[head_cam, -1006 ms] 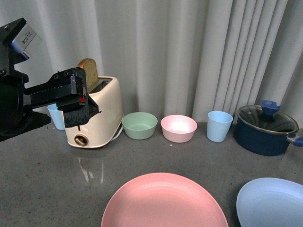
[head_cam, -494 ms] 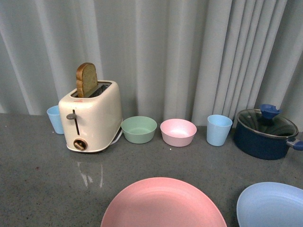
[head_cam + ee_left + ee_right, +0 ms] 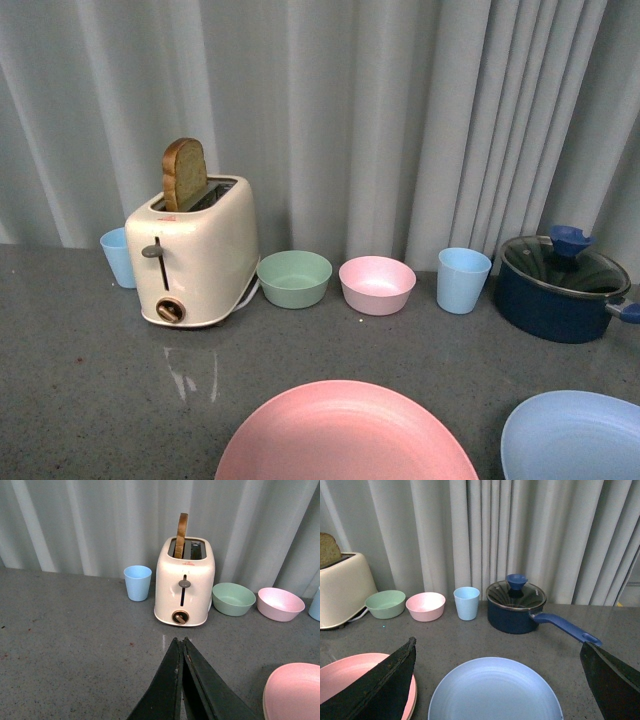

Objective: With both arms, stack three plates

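A pink plate (image 3: 345,435) lies at the front edge of the grey countertop, with a light blue plate (image 3: 575,440) to its right. Neither gripper shows in the front view. In the left wrist view my left gripper (image 3: 179,640) is shut with nothing between its fingers, and it hangs over bare counter in front of the toaster; the pink plate (image 3: 295,690) lies off to its side. In the right wrist view my right gripper (image 3: 497,642) stands wide open over the light blue plate (image 3: 495,690). One finger overlaps the edge of the pink plate (image 3: 350,670).
Along the curtain stand a light blue cup (image 3: 118,256), a cream toaster (image 3: 195,250) with a slice of toast, a green bowl (image 3: 294,278), a pink bowl (image 3: 377,284), another blue cup (image 3: 463,280) and a dark blue lidded pot (image 3: 560,288), its handle (image 3: 565,627) pointing to the right.
One second ago my left arm filled the left of the front view in front of the toaster. It has since drawn out of that view. The plates have not moved.
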Available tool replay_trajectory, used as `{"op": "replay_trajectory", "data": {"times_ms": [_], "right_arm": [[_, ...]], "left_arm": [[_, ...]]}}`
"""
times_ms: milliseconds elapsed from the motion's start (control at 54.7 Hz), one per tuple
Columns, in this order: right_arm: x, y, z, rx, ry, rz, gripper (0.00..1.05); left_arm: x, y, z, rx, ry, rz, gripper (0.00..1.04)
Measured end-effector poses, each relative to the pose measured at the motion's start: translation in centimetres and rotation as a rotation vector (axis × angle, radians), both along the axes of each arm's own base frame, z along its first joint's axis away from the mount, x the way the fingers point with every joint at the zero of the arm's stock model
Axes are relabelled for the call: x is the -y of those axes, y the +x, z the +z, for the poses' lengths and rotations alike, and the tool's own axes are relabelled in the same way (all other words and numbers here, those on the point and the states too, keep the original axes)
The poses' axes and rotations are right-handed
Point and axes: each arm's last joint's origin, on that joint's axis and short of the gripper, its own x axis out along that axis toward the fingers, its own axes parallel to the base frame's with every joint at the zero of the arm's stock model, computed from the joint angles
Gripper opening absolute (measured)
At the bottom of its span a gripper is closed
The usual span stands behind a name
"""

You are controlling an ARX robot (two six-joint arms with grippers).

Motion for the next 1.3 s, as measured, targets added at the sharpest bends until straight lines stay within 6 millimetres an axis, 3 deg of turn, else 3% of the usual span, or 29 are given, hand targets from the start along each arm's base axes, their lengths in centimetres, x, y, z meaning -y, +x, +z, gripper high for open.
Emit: {"op": "replay_trajectory", "data": {"times_ms": [585, 1299], "right_arm": [[0.0, 0.0, 0.0, 0.0, 0.0, 0.0, 0.97], [0.0, 0.0, 0.0, 0.0, 0.0, 0.0, 0.97]], "left_arm": [[0.0, -3.1, 1.2, 0.036, 0.0, -0.006, 0.04], [0.0, -5.1, 1.3, 0.042, 0.0, -0.007, 0.04]]}}
